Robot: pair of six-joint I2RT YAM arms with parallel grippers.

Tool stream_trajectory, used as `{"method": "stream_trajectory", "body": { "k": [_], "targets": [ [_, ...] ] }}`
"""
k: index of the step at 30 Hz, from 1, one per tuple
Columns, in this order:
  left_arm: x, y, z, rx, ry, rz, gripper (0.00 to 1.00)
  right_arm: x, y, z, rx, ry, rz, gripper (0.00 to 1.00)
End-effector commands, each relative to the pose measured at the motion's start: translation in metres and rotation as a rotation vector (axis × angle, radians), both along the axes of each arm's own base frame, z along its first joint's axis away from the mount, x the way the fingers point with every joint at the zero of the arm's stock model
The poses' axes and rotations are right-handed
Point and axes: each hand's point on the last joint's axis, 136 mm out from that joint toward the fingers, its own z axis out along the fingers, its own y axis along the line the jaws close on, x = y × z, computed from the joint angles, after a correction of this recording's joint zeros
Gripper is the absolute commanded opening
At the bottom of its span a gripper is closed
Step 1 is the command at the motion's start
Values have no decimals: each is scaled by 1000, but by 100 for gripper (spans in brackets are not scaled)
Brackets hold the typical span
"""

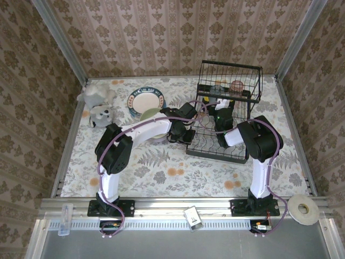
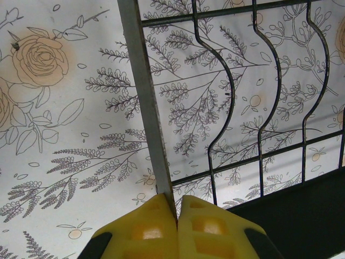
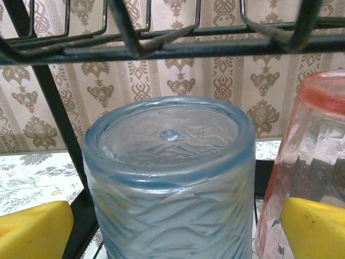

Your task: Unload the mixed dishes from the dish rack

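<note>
The black wire dish rack (image 1: 223, 145) stands at the back right of the table. Below its upper shelf a bluish cup (image 3: 170, 178) stands upside down between my right gripper's (image 3: 172, 232) open yellow fingers (image 3: 32, 229), which do not touch it. Just to its right is a pink cup (image 3: 307, 162). My left gripper (image 2: 176, 208) is shut on a thin grey bar of the rack's frame, beside its lower wires (image 2: 259, 135). From above, the left gripper (image 1: 183, 134) is at the rack's left side and the right gripper (image 1: 221, 110) is inside it.
A teal-rimmed plate (image 1: 145, 100) lies on the floral table at the back, with a pale green bowl (image 1: 151, 114) in front of it. A grey plush toy (image 1: 97, 102) sits at the far left. A tape roll (image 1: 303, 209) rests on the front rail.
</note>
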Motion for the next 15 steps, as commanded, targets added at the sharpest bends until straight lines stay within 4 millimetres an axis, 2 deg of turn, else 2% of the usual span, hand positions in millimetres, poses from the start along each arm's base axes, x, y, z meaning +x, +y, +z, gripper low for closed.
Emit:
{"method": "stream_trajectory", "body": {
  "k": [1,15],
  "targets": [
    [-7,-10,15,-49,9,-79,0,5,2,8,-21,-32,-15,100],
    [-9,-6,16,-41,12,-74,0,22,-10,10,-50,-52,-121,96]
  ]
}}
